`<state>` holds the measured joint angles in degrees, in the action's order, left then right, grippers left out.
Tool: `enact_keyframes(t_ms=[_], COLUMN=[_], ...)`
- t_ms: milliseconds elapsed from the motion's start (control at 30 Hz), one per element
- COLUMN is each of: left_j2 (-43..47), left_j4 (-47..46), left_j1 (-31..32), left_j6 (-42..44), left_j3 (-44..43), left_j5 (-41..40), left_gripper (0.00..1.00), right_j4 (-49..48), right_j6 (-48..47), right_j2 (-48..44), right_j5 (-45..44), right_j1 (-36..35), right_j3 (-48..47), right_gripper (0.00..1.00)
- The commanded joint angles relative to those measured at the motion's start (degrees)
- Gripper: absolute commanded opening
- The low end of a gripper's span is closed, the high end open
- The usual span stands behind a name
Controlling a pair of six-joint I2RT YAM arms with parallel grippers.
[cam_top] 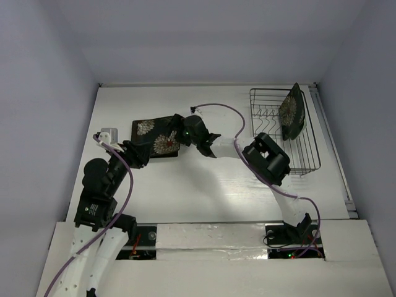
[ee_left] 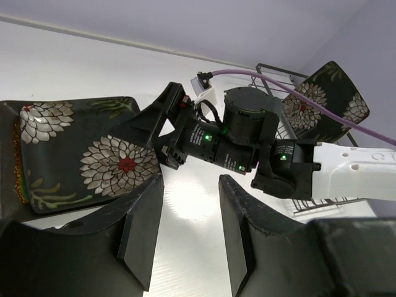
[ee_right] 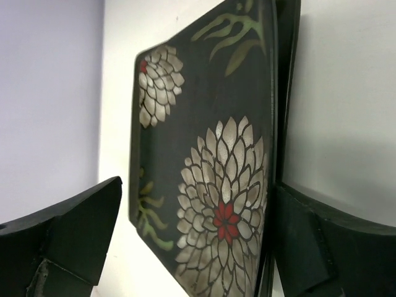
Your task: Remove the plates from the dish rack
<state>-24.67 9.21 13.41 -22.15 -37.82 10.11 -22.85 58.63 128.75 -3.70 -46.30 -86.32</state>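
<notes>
Left of the dish rack [cam_top: 304,156], right gripper [ee_right: 198,192] gapes around a flowered plate [cam_top: 147,129]; left gripper [ee_left: 192,185] open.

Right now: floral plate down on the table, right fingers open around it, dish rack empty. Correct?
The dish rack is not empty: the top view shows a second floral plate standing in it. The rest holds: the first floral plate lies on the table, right fingers open around it.

We find the dish rack [cam_top: 300,158] at the far right of the table [cam_top: 204,185], with one plate [cam_top: 291,111] standing upright inside it. A second plate [cam_top: 151,133] lies flat on the table, well left of the rack.
</notes>
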Motion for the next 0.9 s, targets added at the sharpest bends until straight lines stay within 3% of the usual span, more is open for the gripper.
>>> enact_keyframes(t_ms=[0,533,633,667,733,767,833,867], left_j2=[0.76,1.46,1.64,1.64,1.73,1.64,1.64,1.55], left_j4=[-2.97,-2.97,-2.89,-2.97,-3.06,-2.97,-2.89,-2.88], left_j1=[-0.23,-0.23,-0.23,-0.23,-0.23,-0.23,-0.23,-0.23], left_j6=[0.44,0.44,0.53,0.53,0.53,0.44,0.36,0.36], left_j3=[0.65,0.56,0.56,0.64,0.64,0.56,0.73,0.73], left_j5=[0.61,0.44,0.44,0.44,0.44,0.44,0.26,0.26], left_gripper=[0.38,0.39,0.39,0.39,0.39,0.39,0.39,0.39], right_j4=[7.37,25.84,24.7,24.7,26.88,27.76,29.35,31.01], right_j6=[-7.64,-23.91,-26.72,-29.42,-32.16,-34.7,-37.09,-39.01], right_j2=[-4.9,-8.94,-15.7,-17.72,-23.96,-25.98,-31.59,-33.37], right_j5=[-4.46,-7.01,-9.65,-10.87,-14.13,-15.7,-19.84,-21.07], right_j1=[-1.68,-1.68,-1.68,-1.68,-1.68,-1.68,-1.68,-0.73], right_j3=[-3.85,-4.56,-0.79,0.09,1.33,1.42,2.38,2.74], right_gripper=[0.98,0.98,0.72,0.47,0.35,0.21,0.13,0.03])
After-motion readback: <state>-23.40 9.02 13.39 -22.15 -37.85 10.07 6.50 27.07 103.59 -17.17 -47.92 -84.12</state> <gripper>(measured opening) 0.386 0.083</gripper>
